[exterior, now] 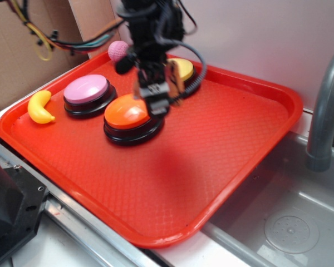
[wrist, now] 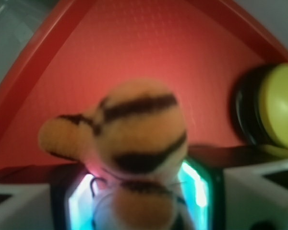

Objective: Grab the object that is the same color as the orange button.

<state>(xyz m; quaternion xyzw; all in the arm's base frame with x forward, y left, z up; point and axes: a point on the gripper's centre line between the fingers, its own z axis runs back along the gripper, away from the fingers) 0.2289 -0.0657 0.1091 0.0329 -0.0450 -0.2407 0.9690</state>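
Filling the wrist view, the plush tiger (wrist: 134,143) sits clamped between the fingers (exterior: 158,83), raised above the red tray (exterior: 211,167), with the yellow button (exterior: 128,113) just beside and below. It looks soft, light and squashy; a hold across its middle body should suit it.

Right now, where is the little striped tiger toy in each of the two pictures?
Exterior view: the plush tiger itself cannot be made out; the gripper hangs over the orange button and hides it.
Wrist view: the plush tiger fills the centre, blurred, close to the camera.
Shared landmark: the yellow-topped button, beside the gripper.
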